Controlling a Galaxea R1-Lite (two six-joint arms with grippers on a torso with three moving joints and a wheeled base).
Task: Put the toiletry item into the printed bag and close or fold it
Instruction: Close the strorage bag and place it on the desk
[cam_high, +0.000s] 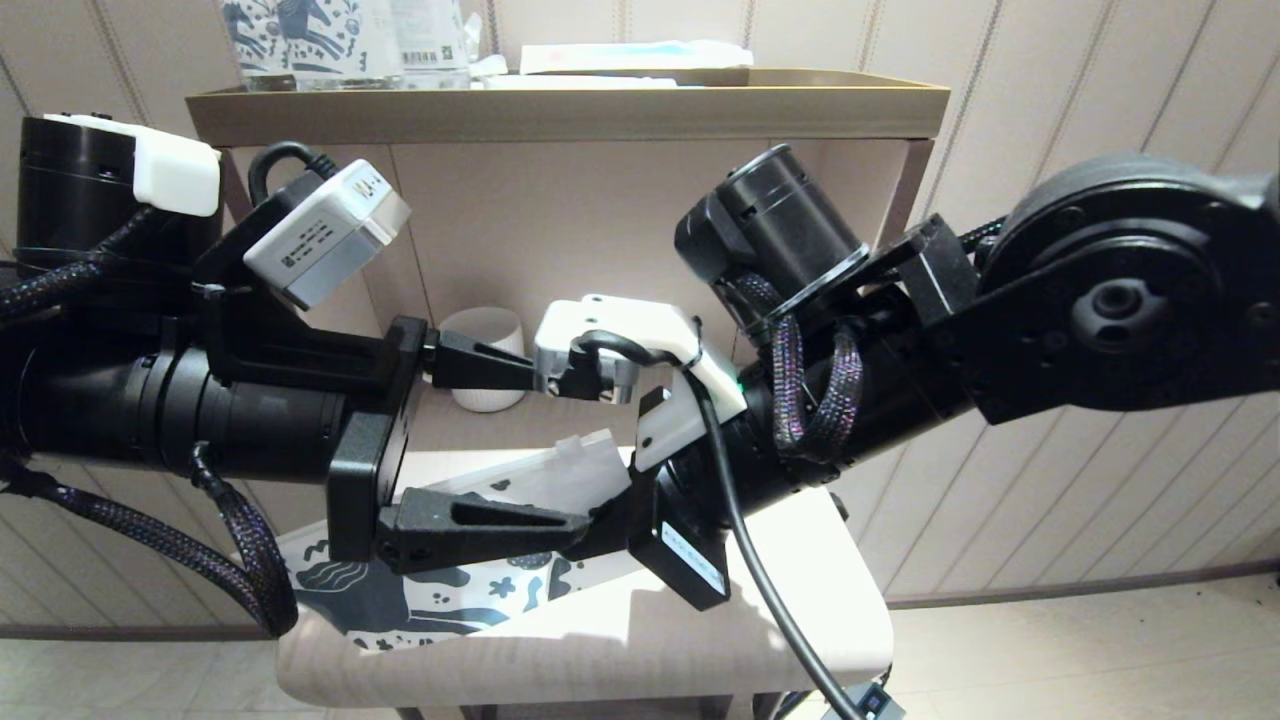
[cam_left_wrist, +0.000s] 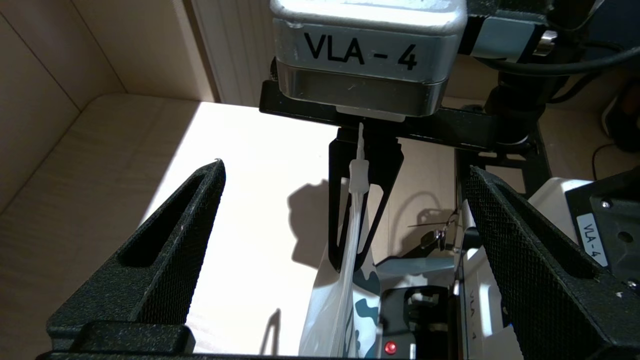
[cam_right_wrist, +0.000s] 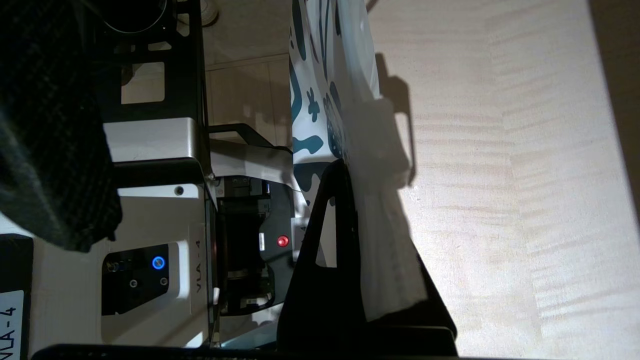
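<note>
Right gripper (cam_left_wrist: 361, 235) was clamped on the bag's (cam_high: 400, 600) side edge by the slider tab (cam_left_wrist: 358, 175), holding the white, blue-printed pouch edge-up over the table (cam_high: 620, 640). Left gripper (cam_high: 500, 440) faced it, spread wide, empty. Behind stood a mug (cam_high: 487, 345).

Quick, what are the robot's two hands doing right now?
Left gripper: open, holding nothing.
Right gripper: shut on the printed bag's side edge.
</note>
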